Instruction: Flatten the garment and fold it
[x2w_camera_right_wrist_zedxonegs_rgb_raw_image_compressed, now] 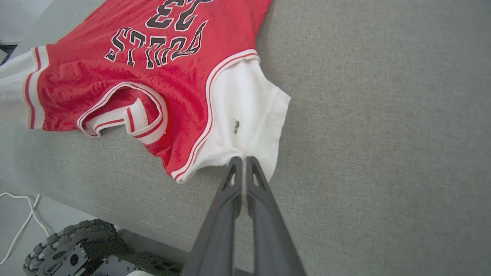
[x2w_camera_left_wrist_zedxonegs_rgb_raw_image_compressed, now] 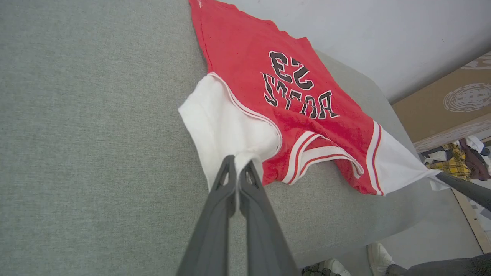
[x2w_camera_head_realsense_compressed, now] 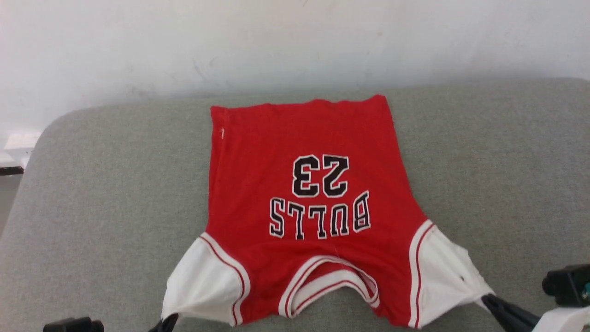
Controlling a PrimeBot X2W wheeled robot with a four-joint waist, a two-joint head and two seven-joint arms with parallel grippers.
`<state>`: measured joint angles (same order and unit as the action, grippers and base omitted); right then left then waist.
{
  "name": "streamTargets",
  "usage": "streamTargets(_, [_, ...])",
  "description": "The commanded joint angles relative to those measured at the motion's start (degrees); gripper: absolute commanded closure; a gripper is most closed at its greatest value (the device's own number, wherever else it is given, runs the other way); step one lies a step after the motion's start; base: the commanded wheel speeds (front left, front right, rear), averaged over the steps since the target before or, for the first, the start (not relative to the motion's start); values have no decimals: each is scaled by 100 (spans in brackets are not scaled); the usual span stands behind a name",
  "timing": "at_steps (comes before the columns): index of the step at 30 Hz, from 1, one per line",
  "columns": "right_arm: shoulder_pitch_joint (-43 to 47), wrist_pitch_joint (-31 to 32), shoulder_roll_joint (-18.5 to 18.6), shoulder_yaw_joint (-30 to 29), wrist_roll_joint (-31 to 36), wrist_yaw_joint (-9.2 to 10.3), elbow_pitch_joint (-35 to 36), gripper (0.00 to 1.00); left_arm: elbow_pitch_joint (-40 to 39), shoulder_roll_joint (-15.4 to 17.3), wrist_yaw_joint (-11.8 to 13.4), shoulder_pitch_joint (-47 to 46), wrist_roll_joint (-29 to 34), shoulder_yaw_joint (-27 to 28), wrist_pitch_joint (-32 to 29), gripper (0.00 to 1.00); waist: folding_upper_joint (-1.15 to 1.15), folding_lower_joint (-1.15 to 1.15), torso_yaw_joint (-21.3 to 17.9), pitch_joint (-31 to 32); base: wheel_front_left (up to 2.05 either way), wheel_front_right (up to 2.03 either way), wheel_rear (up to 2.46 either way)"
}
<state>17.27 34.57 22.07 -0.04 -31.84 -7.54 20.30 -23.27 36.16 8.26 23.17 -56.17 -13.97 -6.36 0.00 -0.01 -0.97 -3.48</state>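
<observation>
The red jersey [x2w_camera_head_realsense_compressed: 299, 184] lies spread on a grey cushioned surface [x2w_camera_head_realsense_compressed: 101, 193], "BULLS 23" print up, collar toward me and hem at the far side. Its two white sleeves stretch outward at the near corners. My left gripper [x2w_camera_head_realsense_compressed: 167, 319] is shut on the left white sleeve [x2w_camera_head_realsense_compressed: 203, 281], whose cloth is pinched between the fingertips [x2w_camera_left_wrist_zedxonegs_rgb_raw_image_compressed: 238, 163]. My right gripper [x2w_camera_head_realsense_compressed: 487, 299] is shut on the right white sleeve [x2w_camera_head_realsense_compressed: 445, 276], the edge caught at the tips [x2w_camera_right_wrist_zedxonegs_rgb_raw_image_compressed: 242, 163]. The same garment appears in the wrist views [x2w_camera_left_wrist_zedxonegs_rgb_raw_image_compressed: 291, 92] [x2w_camera_right_wrist_zedxonegs_rgb_raw_image_compressed: 161, 69].
A pale wall [x2w_camera_head_realsense_compressed: 295, 41] rises behind the cushion's far edge. In the left wrist view a person's shoe [x2w_camera_left_wrist_zedxonegs_rgb_raw_image_compressed: 378, 255] stands on the floor past the cushion's near edge, with a pile of clothes [x2w_camera_left_wrist_zedxonegs_rgb_raw_image_compressed: 460, 157] beyond. The robot's wheeled base [x2w_camera_right_wrist_zedxonegs_rgb_raw_image_compressed: 76, 245] and a white cable [x2w_camera_right_wrist_zedxonegs_rgb_raw_image_compressed: 23, 226] lie below.
</observation>
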Motion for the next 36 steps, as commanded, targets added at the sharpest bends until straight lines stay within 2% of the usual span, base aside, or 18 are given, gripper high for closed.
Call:
streamTargets(1, [136,109,12,-36,-76,5,112,100,-92,35,57,115,-48,-11,-50,100,0,1,-10,101,0,0,0])
streamTargets(10, [610,638,4,-342,-129,5,583,100,-448,73,169,540,-279,182,-34,100,0,1,15,93,0,0,0])
streamTargets(17, [447,348,56,-360,301,5,547,100,-615,118,21,394,-210,244,89,100,0,1,115,-151,0,0,0])
streamTargets(25, [-404,-159,417,520,1010,5,-656,100,-465,143,-210,-420,62,-121,-145,100,0,1,220,-563,0,0,0])
streamTargets(31, [-1071,-451,463,1177,1098,5,-1752,100,-298,71,-355,-956,143,-373,-339,100,0,1,299,-702,0,0,0])
streamTargets(36, [-1357,-714,425,1455,1024,5,-2477,100,-156,8,-404,-1157,192,-497,-396,100,0,1,324,-676,0,0,0])
